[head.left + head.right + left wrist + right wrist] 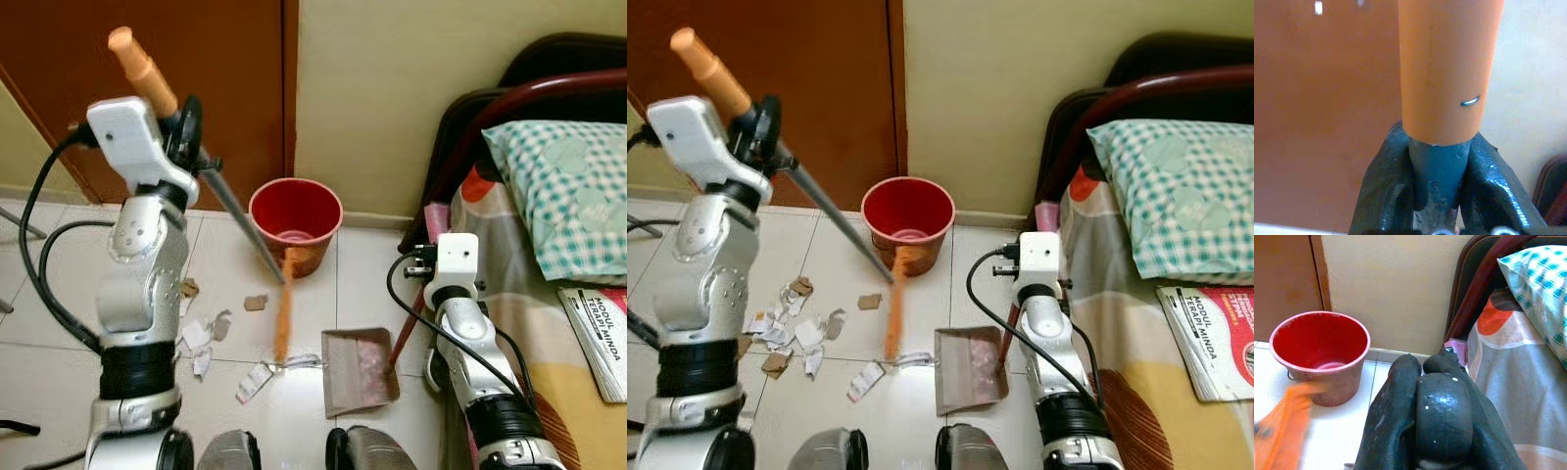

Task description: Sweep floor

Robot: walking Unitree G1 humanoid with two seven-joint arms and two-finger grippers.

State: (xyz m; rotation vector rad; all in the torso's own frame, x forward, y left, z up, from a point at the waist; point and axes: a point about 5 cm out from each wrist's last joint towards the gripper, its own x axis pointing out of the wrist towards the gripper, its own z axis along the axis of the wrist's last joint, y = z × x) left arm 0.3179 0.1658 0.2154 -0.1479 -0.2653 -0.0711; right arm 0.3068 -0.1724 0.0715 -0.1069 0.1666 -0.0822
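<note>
Long, light, stiff broom (235,211) is clamped w/ left gripper (1437,171) near orange handle end (bristles blurred); dustpan handle (405,328) held in right gripper (1442,396).

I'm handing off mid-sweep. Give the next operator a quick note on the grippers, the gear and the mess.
Left gripper: shut on the broom handle, raised high by the door.
Right gripper: shut on the dustpan handle, low beside the bed.
Broom head is blurred, near the dustpan's mouth; red bucket stands against the wall behind.
Done: some debris seems to be in the dustpan.
Left: paper scraps still lie on the tiles left of the dustpan; sweep them in, then probably empty it into the bucket.
</note>
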